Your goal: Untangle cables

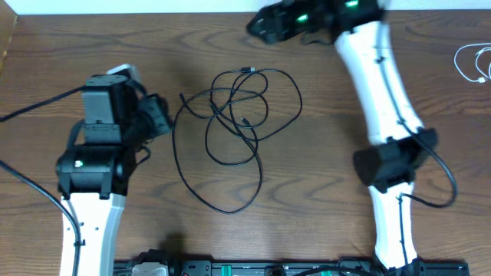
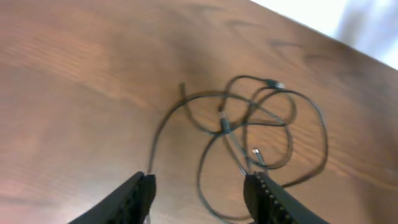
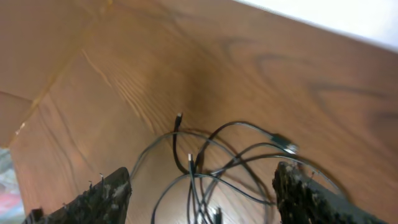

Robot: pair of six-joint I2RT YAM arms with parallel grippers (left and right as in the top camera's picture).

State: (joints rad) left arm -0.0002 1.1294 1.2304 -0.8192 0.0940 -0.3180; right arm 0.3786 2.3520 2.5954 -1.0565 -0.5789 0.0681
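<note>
Worktop (image 1: 61, 46): brown wood grain is shown. Both arms are based at its near edge.

Black cable (image 1: 230, 103): it is laid loose near the middle of the worktop, between the two arms. Several overlapping loops are gathered toward the far edge. One long open loop is trailed toward the near edge.

Plug (image 1: 247, 71): a small connector is seen at the far side of the tangle. A second cable tip (image 1: 182, 97) is pointed toward the left edge. A third small end is enclosed within the loops.

White cable (image 1: 472, 65): it is coiled at the right edge, near the far right corner, well apart from the black cable. Part of it is cut off by the frame.

Left gripper (image 2: 199, 186): its jaws are parted and nothing is clamped. It is placed just left of the tangle and is aimed at it. In the wrist view a strand of the long loop is seen close to one finger (image 2: 140, 190). They do not touch.

Right gripper (image 3: 202, 180): it is released, with its jaws spread wide. It is placed near the far edge, beyond the tangle. The loops are framed between its fingers, but none is grasped.

Arm wire (image 1: 31, 103): a thicker black wire is attached to the left arm and is run off toward the left edge.
</note>
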